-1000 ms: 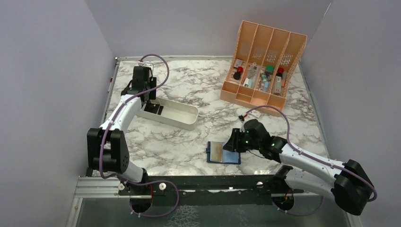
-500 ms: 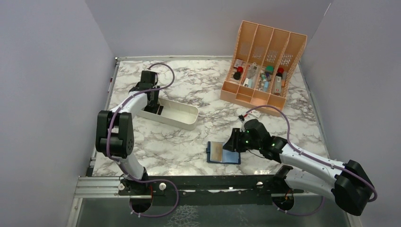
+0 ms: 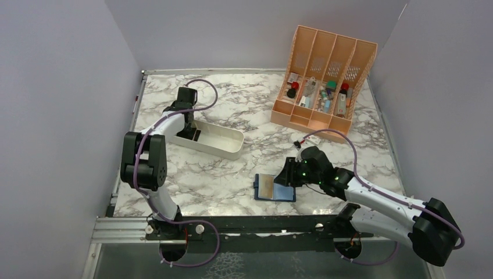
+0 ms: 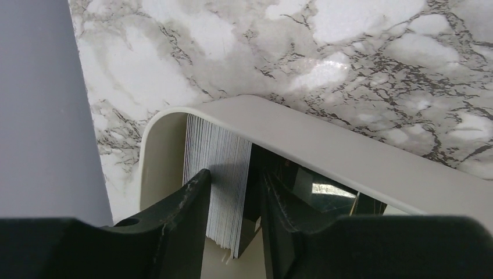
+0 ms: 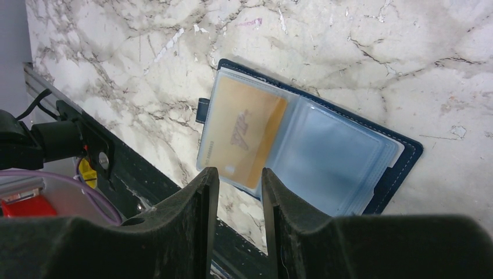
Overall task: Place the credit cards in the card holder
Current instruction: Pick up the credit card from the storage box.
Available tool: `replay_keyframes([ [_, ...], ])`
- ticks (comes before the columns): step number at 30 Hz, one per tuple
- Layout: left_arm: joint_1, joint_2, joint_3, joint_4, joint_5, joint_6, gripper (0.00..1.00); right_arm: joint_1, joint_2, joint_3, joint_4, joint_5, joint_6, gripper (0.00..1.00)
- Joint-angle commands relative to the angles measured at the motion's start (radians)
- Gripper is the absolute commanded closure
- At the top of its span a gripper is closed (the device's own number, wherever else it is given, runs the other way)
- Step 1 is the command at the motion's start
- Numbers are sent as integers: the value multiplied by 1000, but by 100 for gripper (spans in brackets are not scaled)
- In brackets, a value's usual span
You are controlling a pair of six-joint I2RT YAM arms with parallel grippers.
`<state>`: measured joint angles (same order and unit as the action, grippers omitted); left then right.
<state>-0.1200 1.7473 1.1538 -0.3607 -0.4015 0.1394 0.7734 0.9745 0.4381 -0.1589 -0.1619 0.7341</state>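
Note:
The navy card holder [image 3: 274, 188] lies open on the marble near the front edge. A tan-gold card [image 5: 244, 131] sits in its left clear pocket, and the right pocket [image 5: 349, 157] looks empty. My right gripper [image 3: 285, 177] hovers at the holder's right side, jaws apart and empty [image 5: 239, 177]. My left gripper [image 3: 189, 135] reaches into the left end of the white tray [image 4: 325, 139]. Its jaws are apart [image 4: 235, 180] over a stack of cards [image 4: 218, 168] standing on edge, with a dark card beside the stack.
The orange slotted organizer [image 3: 322, 75] with small items stands at the back right. The white tray [image 3: 224, 139] lies slantwise at centre left. The black front rail [image 5: 87, 145] runs close to the holder. Grey walls enclose the table.
The left arm has leaned forward, its elbow moving toward the back and its wrist shifting slightly right, while the gripper has come down into the tray's left end. The right arm and card holder have not moved.

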Motion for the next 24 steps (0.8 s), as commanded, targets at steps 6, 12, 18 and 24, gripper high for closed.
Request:
replay_keyframes([
  [6, -48, -8, 25, -11, -92, 14, 70, 7, -23, -15, 5, -1, -12, 62],
  [12, -52, -36, 29, -12, -95, 15, 78, 7, -22, -15, 6, -1, -12, 62],
  [18, -53, -40, 35, -13, -106, 18, 82, 7, -20, -15, 9, -1, -11, 62],
  [24, -56, -40, 40, -17, -112, 18, 82, 7, -14, -16, 14, -3, -9, 62],
])
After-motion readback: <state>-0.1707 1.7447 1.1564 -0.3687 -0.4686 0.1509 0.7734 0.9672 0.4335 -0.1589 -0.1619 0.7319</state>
